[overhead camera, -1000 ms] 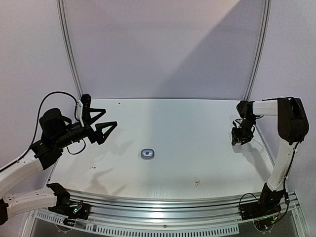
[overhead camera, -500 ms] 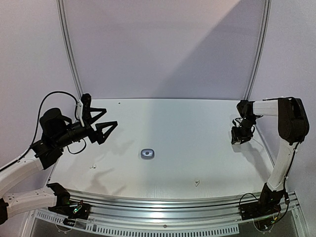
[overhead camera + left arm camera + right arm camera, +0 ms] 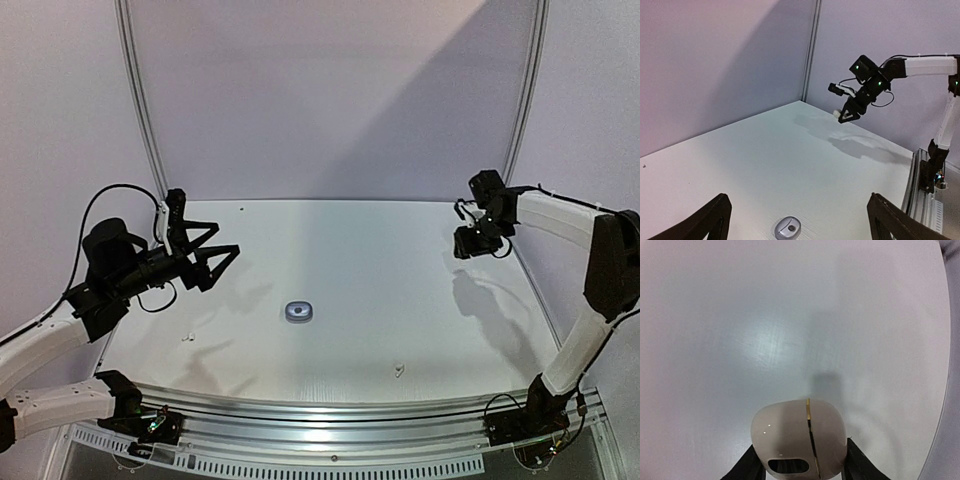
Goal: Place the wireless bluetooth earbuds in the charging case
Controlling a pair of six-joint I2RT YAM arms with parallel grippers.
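A small grey oval charging case point(image 3: 298, 312) lies at the table's middle; it also shows in the left wrist view point(image 3: 788, 229). Two tiny white earbuds lie on the table, one at the near left point(image 3: 186, 338) and one at the near right point(image 3: 399, 371). My left gripper point(image 3: 222, 240) is open and empty, held above the table's left side, its fingers point(image 3: 715, 220) wide apart. My right gripper point(image 3: 470, 243) is shut on a white rounded case point(image 3: 799, 437) and holds it above the far right of the table.
The white table point(image 3: 360, 250) is backed by a flat wall with metal rails. A metal rail point(image 3: 330, 412) runs along the near edge. The right arm point(image 3: 920, 65) reaches across the far right corner.
My right gripper has lifted and swung back and to the left with the white case in it. The left arm has hardly moved.
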